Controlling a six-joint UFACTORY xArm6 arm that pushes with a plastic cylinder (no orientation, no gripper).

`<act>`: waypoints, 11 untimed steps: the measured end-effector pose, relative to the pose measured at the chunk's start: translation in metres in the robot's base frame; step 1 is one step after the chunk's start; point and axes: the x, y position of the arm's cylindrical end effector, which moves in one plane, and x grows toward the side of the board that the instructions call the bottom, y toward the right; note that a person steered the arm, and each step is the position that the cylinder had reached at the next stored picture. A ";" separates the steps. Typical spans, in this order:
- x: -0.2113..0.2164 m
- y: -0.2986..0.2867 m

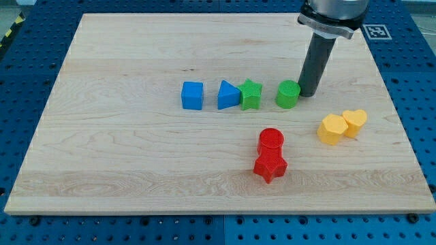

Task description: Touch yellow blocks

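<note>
No brand or writing can be read; only a black-and-white marker (375,31) shows at the upper right, on the blue perforated base (415,75) under the pale wooden surface (122,136). My tip (306,94), the end of a smooth dark rod with no parts to spread or pinch, stands just right of the green cylinder (288,94), closing a row of ribbed blocks: blue cube (193,95), blue triangle (228,95), green star (251,94). The yellow hexagon (332,129) and yellow heart (354,122) touch each other at the right of the frame, below the tip and apart from it, while the red cylinder (271,141) and red star (270,165) lie at lower centre.

My tip (308,93) touches the green cylinder (287,94), apart from the yellow blocks (343,126).
</note>
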 end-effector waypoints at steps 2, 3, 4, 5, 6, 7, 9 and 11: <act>-0.001 0.065; -0.001 0.078; 0.000 0.078; 0.018 0.078; 0.045 0.078; 0.048 0.078; 0.048 0.067; 0.070 0.023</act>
